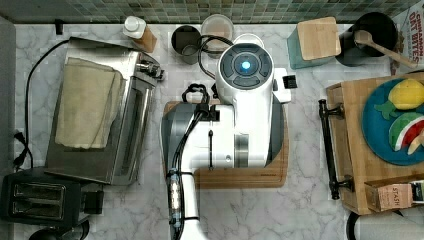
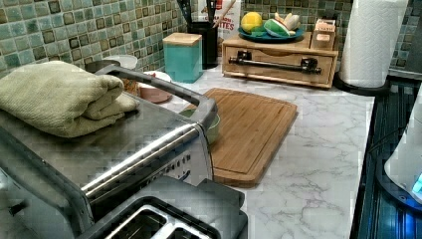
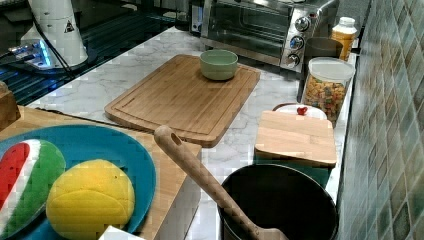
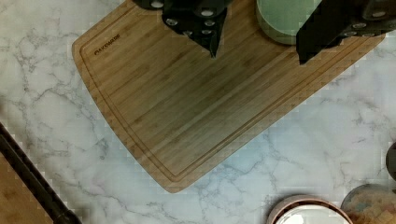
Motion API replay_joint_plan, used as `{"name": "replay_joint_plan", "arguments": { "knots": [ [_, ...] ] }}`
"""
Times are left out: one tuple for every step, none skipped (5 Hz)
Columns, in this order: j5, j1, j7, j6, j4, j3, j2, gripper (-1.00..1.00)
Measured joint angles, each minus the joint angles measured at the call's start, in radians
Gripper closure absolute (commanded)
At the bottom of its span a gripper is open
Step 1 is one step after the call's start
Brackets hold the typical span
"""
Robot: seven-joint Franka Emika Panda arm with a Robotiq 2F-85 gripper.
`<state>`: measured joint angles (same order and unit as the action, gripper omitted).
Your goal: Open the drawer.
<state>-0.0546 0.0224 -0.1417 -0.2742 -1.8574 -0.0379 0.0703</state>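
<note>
My jaws (image 4: 257,44) hang apart above the cutting board (image 4: 187,98), clamped on nothing; through my wrist view I see the two dark fingertips (image 4: 212,39) with bare wood in the gap between them and a pale green bowl (image 4: 285,18) sitting on the board just beside one of them. In the top view my white arm (image 1: 240,115) covers most of the board, which lies in the middle of the marble tabletop (image 1: 305,200). The drawer (image 2: 278,64) is shut, flush in its wooden box (image 1: 357,150), which stands at the top view's right, well apart from my jaws. Its long black bar handle (image 1: 330,150) runs along the front, facing the board across a strip of bare marble; the same handle crosses a corner of my wrist view as a dark bar (image 4: 28,177). On top of the box rests a blue plate (image 3: 100,145) with a yellow lemon (image 3: 90,197) and a watermelon slice (image 3: 27,175) on it. At the top view's left stands a toaster oven (image 1: 100,125) with a folded towel (image 2: 54,97) on its roof, and a toaster (image 1: 42,200) just beside it. Along the tiled wall I see a teal canister with a wooden lid (image 2: 182,57), a black pot holding a wooden spoon (image 3: 200,175), and a jar of cereal (image 3: 327,87).
</note>
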Motion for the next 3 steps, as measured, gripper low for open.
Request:
{"name": "replay_joint_plan", "arguments": {
  "knots": [
    [0.000,0.000,0.000,0.000,-0.008,0.000,0.000,-1.00],
    [-0.003,0.001,0.000,0.000,-0.014,0.000,0.011,-1.00],
    [-0.003,0.001,-0.050,0.000,-0.042,-0.002,0.010,-1.00]
  ]
}}
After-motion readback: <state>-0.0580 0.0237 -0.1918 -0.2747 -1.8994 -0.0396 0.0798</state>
